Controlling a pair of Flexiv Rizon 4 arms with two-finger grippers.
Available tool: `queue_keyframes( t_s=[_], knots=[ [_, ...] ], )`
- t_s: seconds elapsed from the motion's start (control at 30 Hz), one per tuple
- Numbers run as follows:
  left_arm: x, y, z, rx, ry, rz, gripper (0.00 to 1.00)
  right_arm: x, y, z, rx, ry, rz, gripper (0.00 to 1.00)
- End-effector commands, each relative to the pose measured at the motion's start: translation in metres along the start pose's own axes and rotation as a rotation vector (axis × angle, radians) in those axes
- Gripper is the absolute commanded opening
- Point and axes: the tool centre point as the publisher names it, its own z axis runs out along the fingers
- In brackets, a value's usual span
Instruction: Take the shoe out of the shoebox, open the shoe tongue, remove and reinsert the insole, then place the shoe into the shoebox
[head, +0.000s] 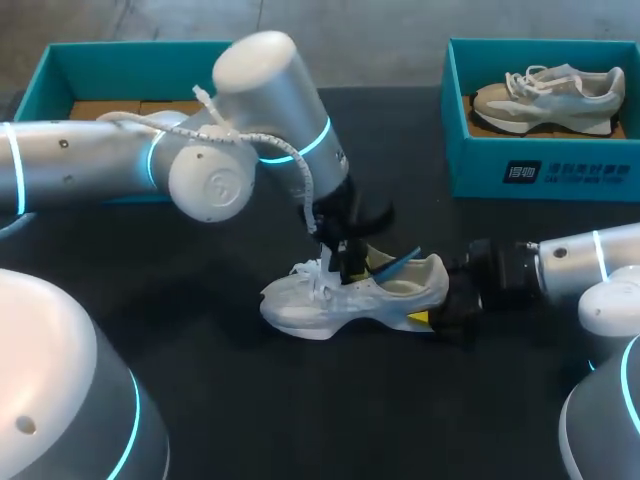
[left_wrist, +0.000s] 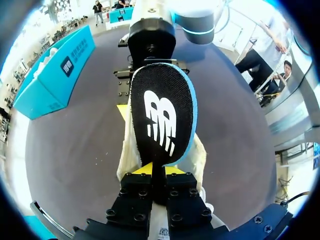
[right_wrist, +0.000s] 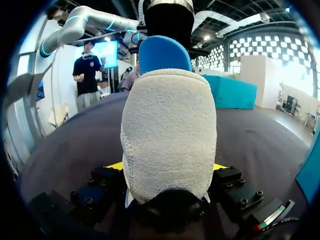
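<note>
Dark surface (head: 200, 340) — shoe (head: 310, 305) out of shoebox (head: 40, 78). Right claw (head: 432, 316) clamps heel; left claw (left_wrist: 159, 179) pinches insole (left_wrist: 162, 110), partly out. Outstanding — reinsertion, reboxing.

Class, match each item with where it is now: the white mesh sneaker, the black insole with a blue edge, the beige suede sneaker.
Things:
1. white mesh sneaker
2. black insole with a blue edge
3. beige suede sneaker

Places:
A. in the teal cardboard shoebox
B. on the black table, heel in the right gripper
C. pinched by the left gripper, rising from the shoe

Pairs: 1-B; 2-C; 3-A.
</note>
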Motion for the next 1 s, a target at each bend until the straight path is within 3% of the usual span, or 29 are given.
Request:
queue_keyframes(
  t_s=[0.03, 0.23, 0.3, 0.37, 0.47, 0.57, 1.0],
  knots=[
    [0.005, 0.003, -0.008, 0.014, -0.015, 0.004, 0.00, 0.001, 0.001, -0.001, 0.004, -0.001, -0.001, 0.00],
    [0.008, -0.002, -0.010, 0.010, -0.022, 0.011, 0.00, 0.001, 0.001, -0.001, 0.004, -0.001, -0.001, 0.00],
    [0.009, -0.004, -0.012, 0.013, -0.026, 0.014, 0.19, 0.001, 0.001, -0.001, 0.004, -0.001, -0.001, 0.00],
    [0.009, -0.006, -0.014, 0.018, -0.031, 0.016, 0.25, 0.001, 0.001, -0.001, 0.004, -0.001, -0.001, 0.00],
    [0.009, -0.008, -0.016, 0.023, -0.036, 0.015, 0.45, 0.001, 0.001, -0.001, 0.004, -0.001, -0.001, 0.00],
    [0.010, -0.010, -0.019, 0.028, -0.046, 0.016, 0.56, 0.001, 0.001, -0.001, 0.004, -0.001, -0.001, 0.00],
    [0.024, -0.023, -0.045, 0.069, -0.118, 0.054, 0.48, 0.001, 0.001, -0.001, 0.004, -0.001, -0.001, 0.00]
  ],
)
